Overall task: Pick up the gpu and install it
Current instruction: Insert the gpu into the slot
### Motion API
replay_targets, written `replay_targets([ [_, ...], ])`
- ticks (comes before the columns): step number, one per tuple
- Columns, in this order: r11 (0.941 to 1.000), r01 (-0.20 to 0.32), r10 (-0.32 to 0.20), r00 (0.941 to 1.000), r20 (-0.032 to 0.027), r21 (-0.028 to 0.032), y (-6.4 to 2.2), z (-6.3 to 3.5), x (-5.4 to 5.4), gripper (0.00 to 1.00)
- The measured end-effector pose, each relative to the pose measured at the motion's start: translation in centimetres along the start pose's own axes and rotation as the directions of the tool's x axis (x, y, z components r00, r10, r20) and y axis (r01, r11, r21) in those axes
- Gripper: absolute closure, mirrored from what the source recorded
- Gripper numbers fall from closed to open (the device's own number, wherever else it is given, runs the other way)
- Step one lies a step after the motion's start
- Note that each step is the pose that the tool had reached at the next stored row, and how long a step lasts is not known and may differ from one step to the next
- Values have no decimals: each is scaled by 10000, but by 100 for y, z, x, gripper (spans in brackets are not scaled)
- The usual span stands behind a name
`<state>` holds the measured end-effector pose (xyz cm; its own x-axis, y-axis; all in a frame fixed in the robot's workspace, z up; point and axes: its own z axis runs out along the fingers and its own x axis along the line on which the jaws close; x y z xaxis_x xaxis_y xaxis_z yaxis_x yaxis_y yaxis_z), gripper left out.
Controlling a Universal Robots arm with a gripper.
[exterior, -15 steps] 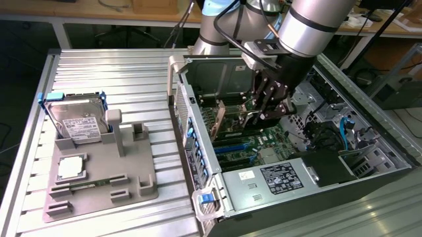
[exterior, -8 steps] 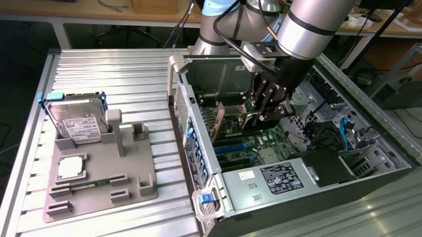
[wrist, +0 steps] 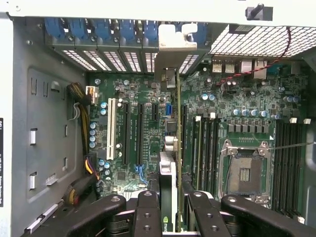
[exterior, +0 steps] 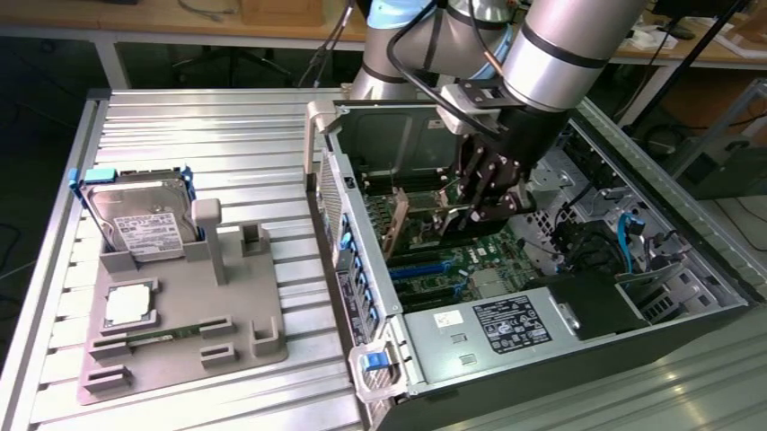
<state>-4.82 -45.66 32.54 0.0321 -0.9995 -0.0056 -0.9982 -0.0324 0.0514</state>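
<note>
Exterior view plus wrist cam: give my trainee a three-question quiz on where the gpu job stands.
1. True or false: the gripper is inside the open computer case.
2. What is clamped between the fingers? A) hard drive B) gpu C) memory stick
3. Where does the hard drive stand?

Key:
1. True.
2. B, the gpu, edge-on above the motherboard.
3. Upright in the grey fixture on the table, at the exterior view's left.

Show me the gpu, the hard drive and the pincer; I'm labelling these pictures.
gpu [wrist: 168, 187]: wrist view, cooler edge with the NVIDIA logo.
hard drive [exterior: 144, 220]: exterior view, its label face.
pincer [exterior: 489, 208]: exterior view, between the fingertips.
</note>
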Motion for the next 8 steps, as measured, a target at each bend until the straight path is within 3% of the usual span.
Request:
replay_targets([
  [8, 10000, -1, 1, 10000, 1, 1, -1, 19, 0, 73],
])
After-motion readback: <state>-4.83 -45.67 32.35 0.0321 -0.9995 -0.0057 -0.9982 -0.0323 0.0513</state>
